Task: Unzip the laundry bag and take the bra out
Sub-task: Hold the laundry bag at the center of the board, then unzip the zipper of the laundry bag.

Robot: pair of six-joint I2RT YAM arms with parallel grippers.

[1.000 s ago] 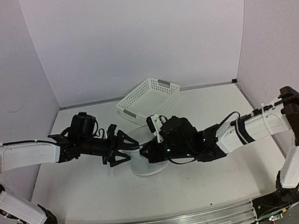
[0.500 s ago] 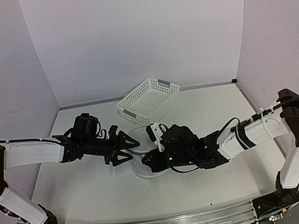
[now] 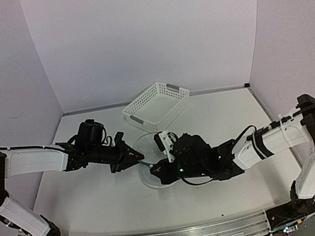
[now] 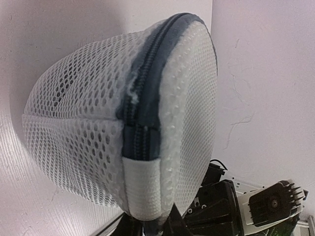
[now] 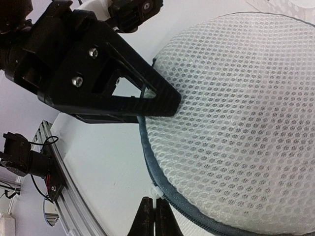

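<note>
**Bracing the laundry bag [image 3: 149, 179] for the zip, with nothing opened yet**

Sits at the middle of the table [image 3: 86, 198], one round mesh face up. Lies between the two arms, just on the near side of the white perforated basket [image 3: 156, 104].

Pinched at its left rim by the left gripper [image 3: 140, 156]. Shows in the right wrist view as fingers drawn to a point against the dark edge band. Shows in the left wrist view as a white tab [image 4: 140, 189] of fabric running down between those fingers. Judged to be a steadying hold on the bag rather than any pull on the zip.

Met at its near rim by the right gripper [image 5: 155, 206], fingers pressed flat together. Carries a small white piece [image 5: 154, 192] right at the tips, perhaps the zipper pull. Cannot tell whether that piece is truly caught.

Reads as the very start of the job. Zipper [image 4: 141, 98] closed along every stretch in view, with no gap anywhere in the mesh. Left to do, by this reckoning:

- run the pull round the rim
- fold the face open
- reach in
- lift the bra out

No sign of the bra in any view. Presumably inside, though nothing dark or strap-like shows plainly through the mesh.

Counting up:

- one laundry bag
- one zipper
- one basket
- two grippers, both at the bag
- no bra in sight
</note>
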